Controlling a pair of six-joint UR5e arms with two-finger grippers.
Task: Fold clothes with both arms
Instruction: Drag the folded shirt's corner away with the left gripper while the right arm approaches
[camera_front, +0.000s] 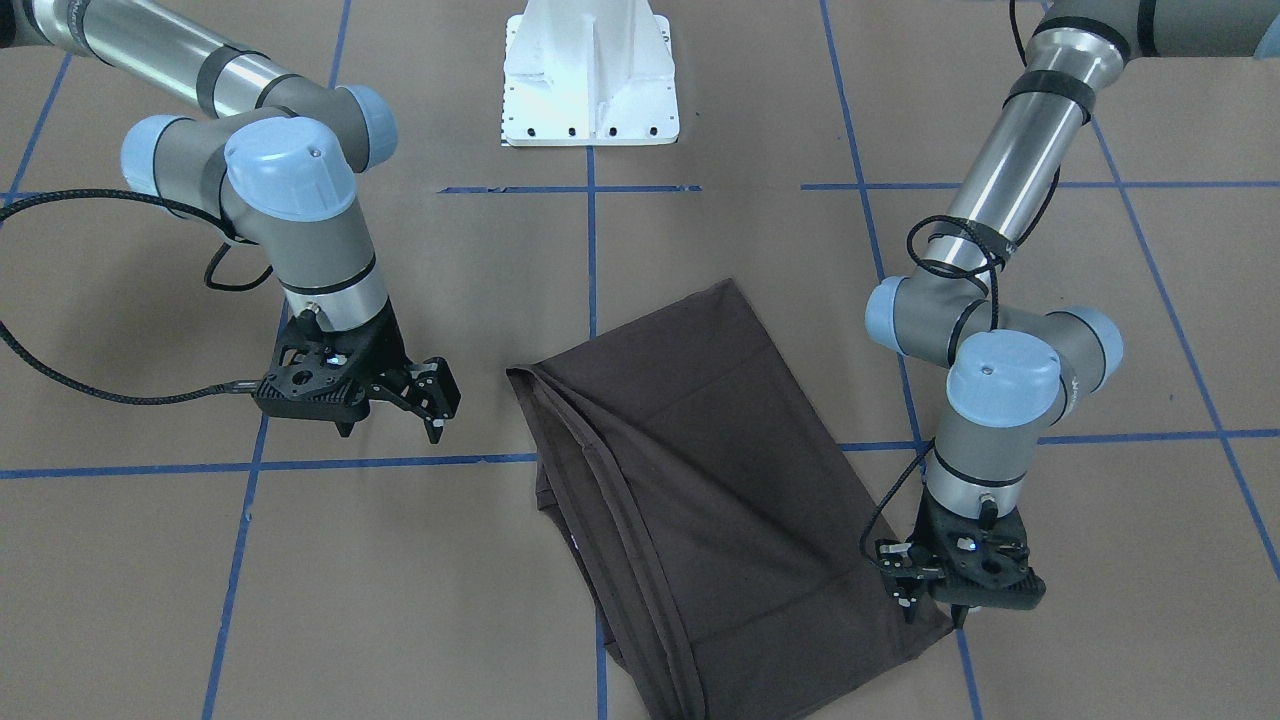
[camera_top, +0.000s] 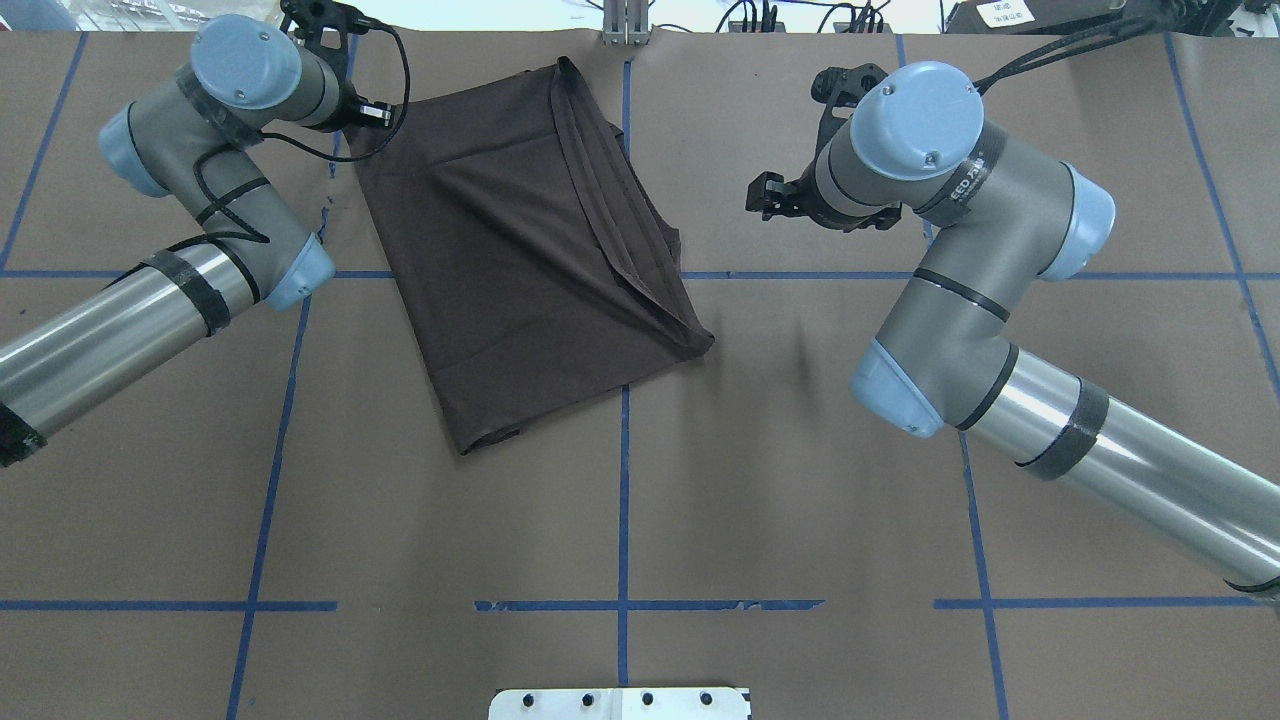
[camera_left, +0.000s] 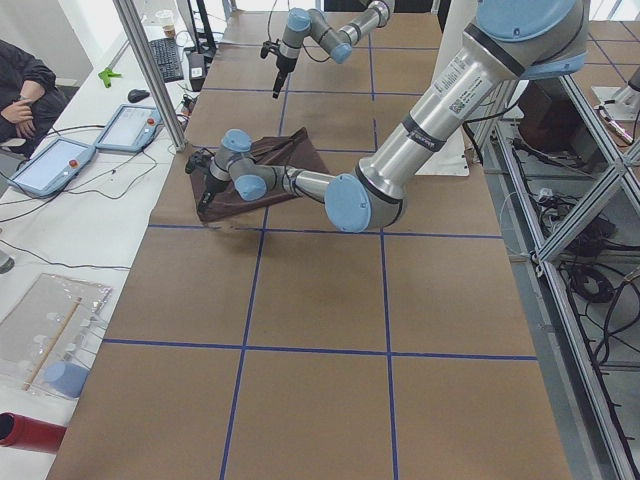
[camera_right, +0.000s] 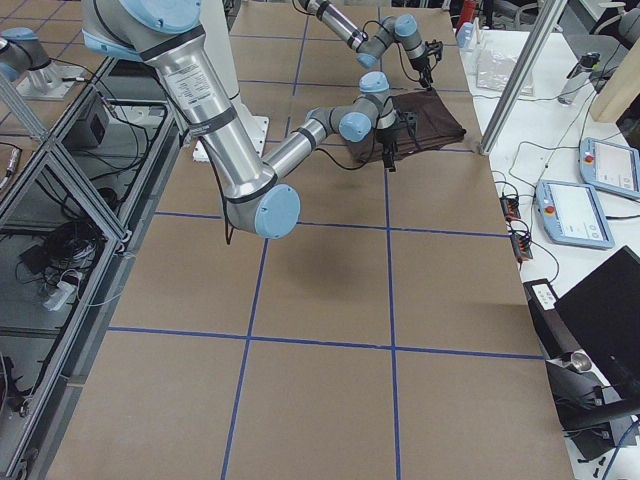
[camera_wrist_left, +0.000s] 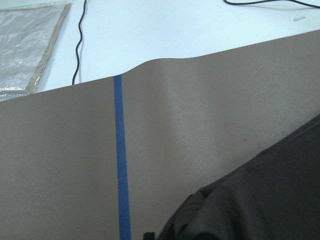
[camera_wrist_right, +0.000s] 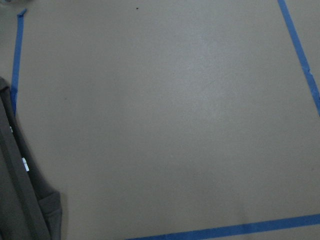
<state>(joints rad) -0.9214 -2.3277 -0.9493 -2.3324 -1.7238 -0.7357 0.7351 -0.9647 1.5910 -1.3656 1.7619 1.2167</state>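
Observation:
The clothes are one dark brown T-shirt (camera_front: 700, 480) lying flat and folded into a long rectangle, with layered folded edges along one side (camera_top: 620, 230). My left gripper (camera_front: 900, 585) hangs just above the shirt's corner by the table's far edge, jaws apart, with no cloth between them. In the left wrist view the shirt (camera_wrist_left: 265, 200) fills the lower right corner. Well off to the shirt's other side, my right gripper (camera_front: 432, 402) is open above bare table (camera_top: 800, 480). It also shows in the overhead view (camera_top: 765, 195). The shirt's edge (camera_wrist_right: 20, 200) is at the left in the right wrist view.
Blue tape lines (camera_top: 623, 500) divide the brown table cover. The white pedestal base (camera_front: 590, 75) stands at the robot's side. Beyond the far edge lie tablets (camera_left: 60, 165), cables and a plastic sheet (camera_wrist_left: 30, 40). A seated person's arm (camera_left: 20, 90) shows there.

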